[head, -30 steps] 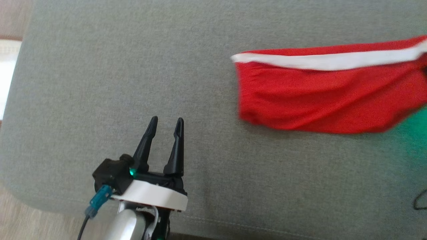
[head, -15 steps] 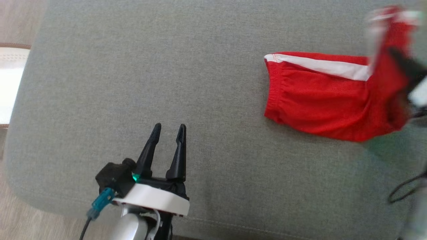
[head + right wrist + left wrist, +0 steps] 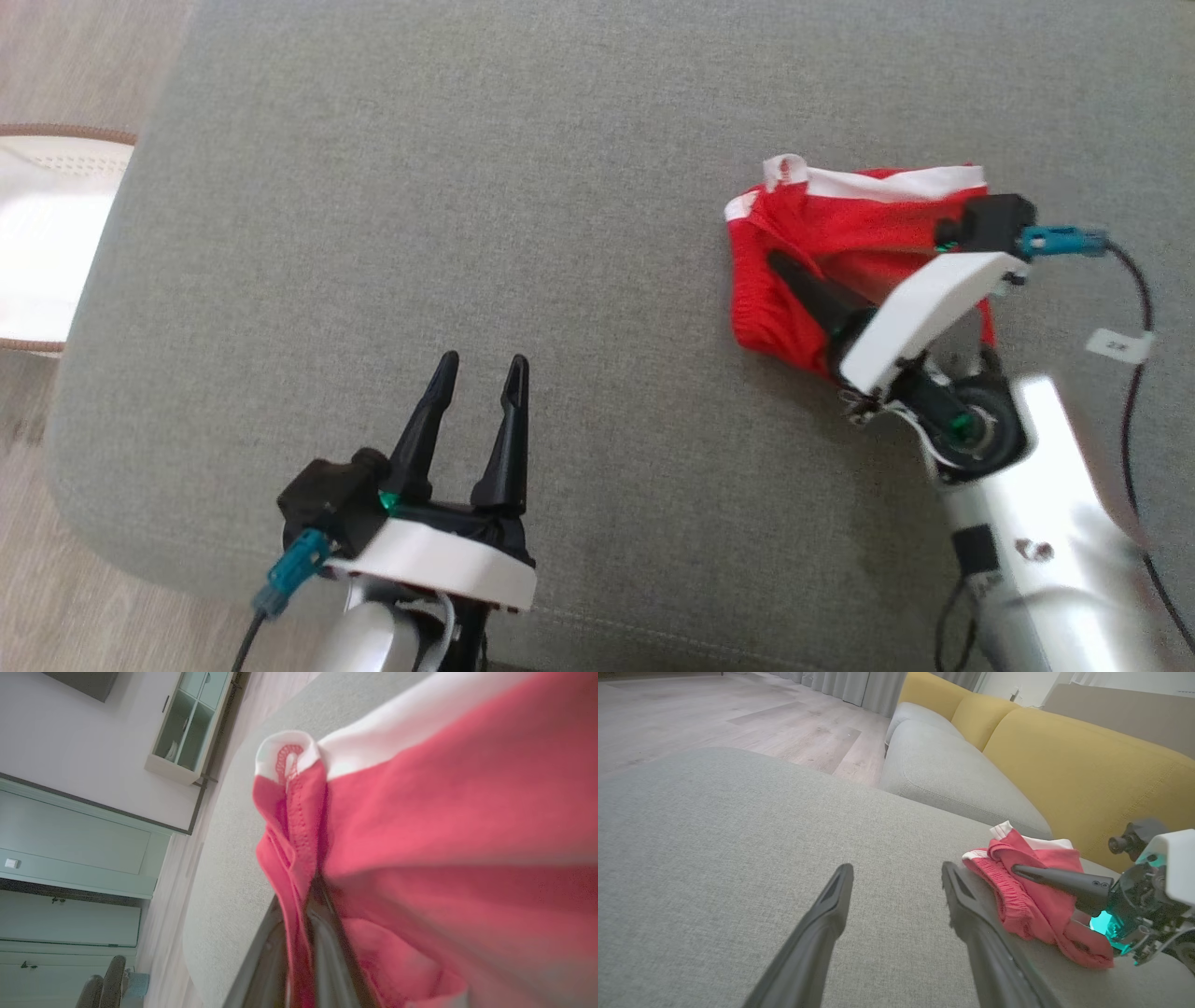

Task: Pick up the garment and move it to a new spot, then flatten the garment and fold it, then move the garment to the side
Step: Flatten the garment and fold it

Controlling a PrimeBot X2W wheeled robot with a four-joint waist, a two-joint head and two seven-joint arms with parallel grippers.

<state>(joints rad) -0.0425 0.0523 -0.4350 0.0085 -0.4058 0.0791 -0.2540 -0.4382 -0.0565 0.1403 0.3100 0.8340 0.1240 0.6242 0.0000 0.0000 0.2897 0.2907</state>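
Observation:
The garment [image 3: 840, 229] is a pair of red shorts with a white stripe, bunched in a heap on the right of the grey cushion [image 3: 560, 187]. My right gripper [image 3: 775, 261] lies across it, pointing left, shut on a fold of the red fabric near the hem. In the right wrist view the garment [image 3: 444, 812] hangs over the right gripper [image 3: 314, 884], cloth pinched between its fingers. My left gripper [image 3: 483, 364] stands open at the lower left, well away from the cloth. The left wrist view shows that left gripper [image 3: 897, 868] with the garment [image 3: 1031, 900] and right gripper [image 3: 1015, 869] at right.
The cushion's front edge [image 3: 653, 630] runs close below my left gripper. A white object [image 3: 37, 233] lies on the wooden floor at left. Yellow sofa backs [image 3: 1064, 765] and another grey seat [image 3: 943, 774] stand beyond. A black cable with a tag [image 3: 1116, 345] trails from the right arm.
The right arm has come into view and swung the garment's far end leftward over itself, so the spread shorts are now bunched. The camera has shifted. My left gripper stays open.

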